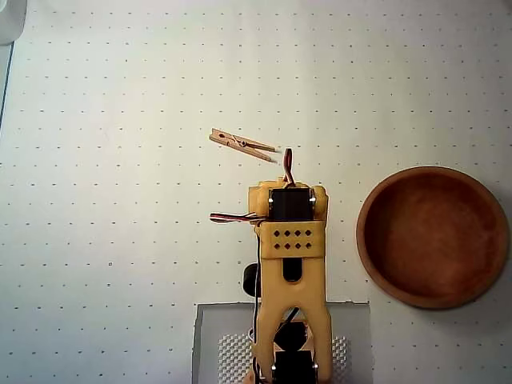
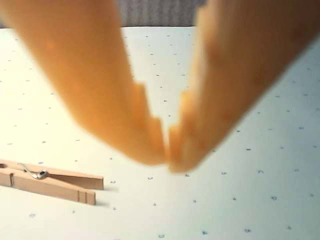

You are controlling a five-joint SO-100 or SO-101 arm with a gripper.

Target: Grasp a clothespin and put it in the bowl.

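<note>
The light-wood clothespin (image 1: 244, 145) lies flat on the white dotted mat, just up and left of my orange arm (image 1: 292, 240) in the overhead view. In the wrist view the clothespin (image 2: 50, 181) lies at the lower left, its metal coil showing. My gripper (image 2: 167, 152) hangs over the mat to the right of it, its orange fingertips touching with nothing between them. The arm's own body hides the gripper in the overhead view. The reddish-brown wooden bowl (image 1: 433, 237) sits empty at the right, apart from the arm.
A grey base plate (image 1: 216, 336) under the arm fills the bottom middle of the overhead view. A pale object (image 1: 10, 20) shows at the top left corner. The mat's left edge (image 1: 4, 96) runs down that side.
</note>
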